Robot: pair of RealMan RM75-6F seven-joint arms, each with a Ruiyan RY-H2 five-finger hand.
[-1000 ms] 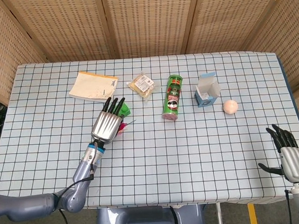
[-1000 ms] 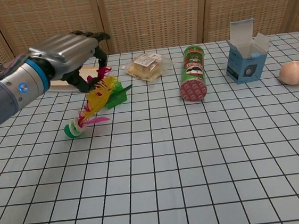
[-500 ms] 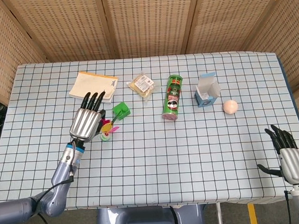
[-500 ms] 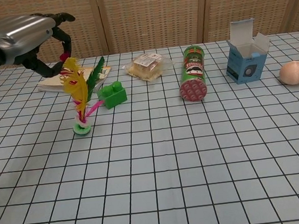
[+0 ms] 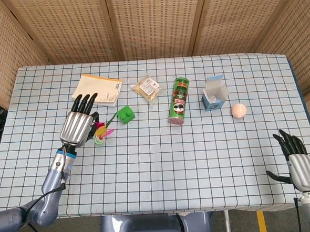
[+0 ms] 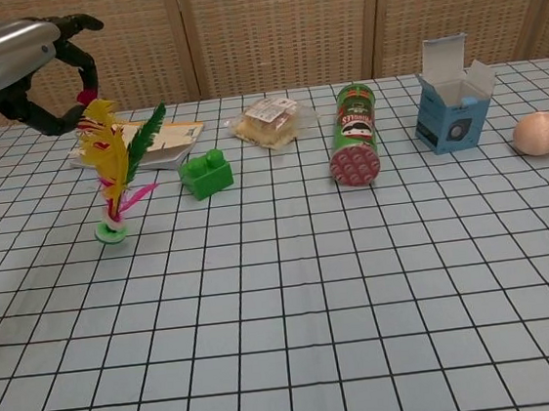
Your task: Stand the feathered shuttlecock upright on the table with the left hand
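The feathered shuttlecock stands nearly upright, yellow, green and pink feathers up, its green-and-white base down at the table; whether the base touches the cloth I cannot tell. My left hand arches over it from the left and pinches the top feather tips between thumb and a finger. In the head view the left hand covers little of the shuttlecock. My right hand hangs at the table's front right corner, fingers spread, holding nothing.
A green toy brick sits just right of the shuttlecock. Behind lie a notebook and a wrapped snack. Further right are a lying chips can, an open blue box and a peach-coloured ball.
My left hand has carried the shuttlecock leftward, away from the green brick, and tipped it from slanting to nearly upright. The right hand has barely moved.
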